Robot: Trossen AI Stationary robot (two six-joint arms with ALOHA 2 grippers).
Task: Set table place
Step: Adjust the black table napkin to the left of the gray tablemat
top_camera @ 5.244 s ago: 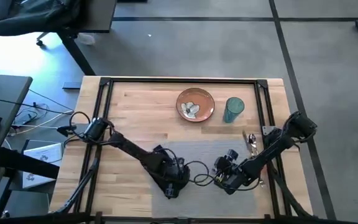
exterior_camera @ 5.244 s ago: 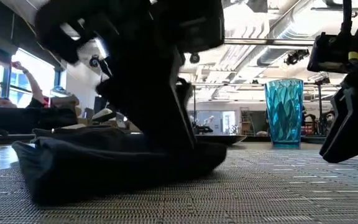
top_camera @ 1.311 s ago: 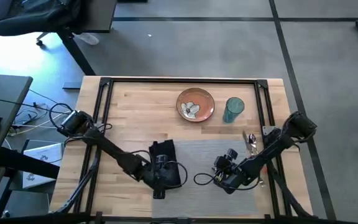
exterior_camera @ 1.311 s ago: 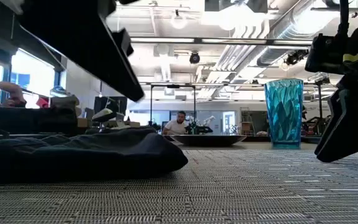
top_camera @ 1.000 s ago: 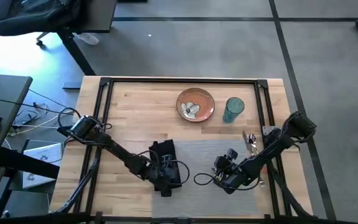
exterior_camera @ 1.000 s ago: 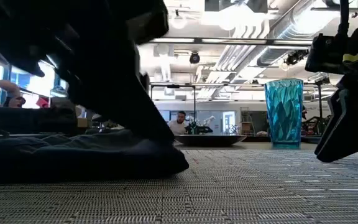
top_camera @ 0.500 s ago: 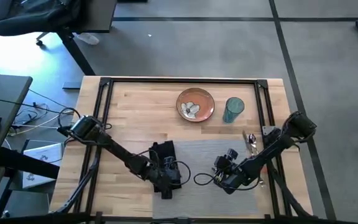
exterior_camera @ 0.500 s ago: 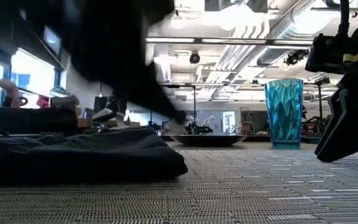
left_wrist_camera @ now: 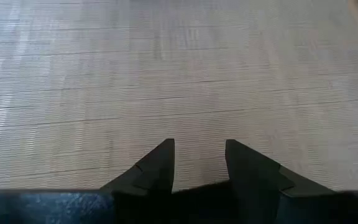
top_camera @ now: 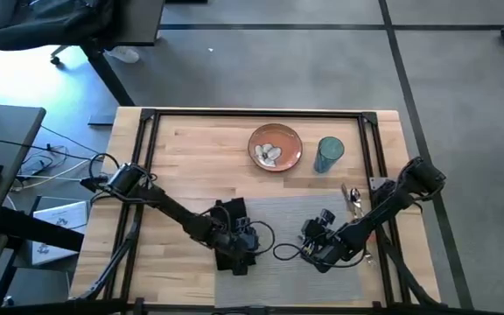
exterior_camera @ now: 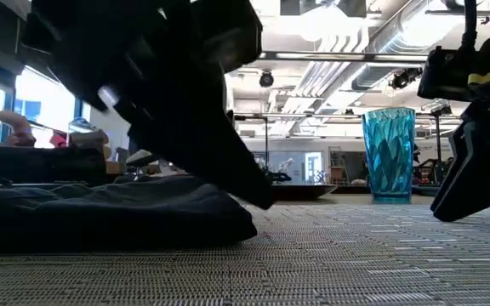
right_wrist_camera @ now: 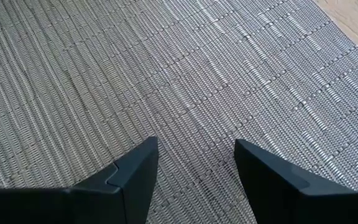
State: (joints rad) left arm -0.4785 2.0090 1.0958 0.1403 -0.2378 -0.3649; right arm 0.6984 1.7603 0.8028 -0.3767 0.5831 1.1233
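- We see the left tool [top_camera: 241,242] open and empty, low over the napkin [top_camera: 227,213] at the mat's [top_camera: 296,219] left edge; snagging it would bunch the cloth.
- The right tool [top_camera: 307,254] hovers open, empty, above the mat; both could collide.
- The plate [top_camera: 275,146] waits near the desk's [top_camera: 191,157] far edge, cutlery [top_camera: 353,198] at the right.

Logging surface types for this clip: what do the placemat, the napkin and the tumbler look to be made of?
Placemat: grey woven fibre, probably synthetic, with a ribbed weave showing. Napkin: soft matte black cloth, lying in rounded folds. Tumbler: translucent teal with faceted walls; glass or plastic, cannot tell. Left gripper and right gripper hover open over the mat.
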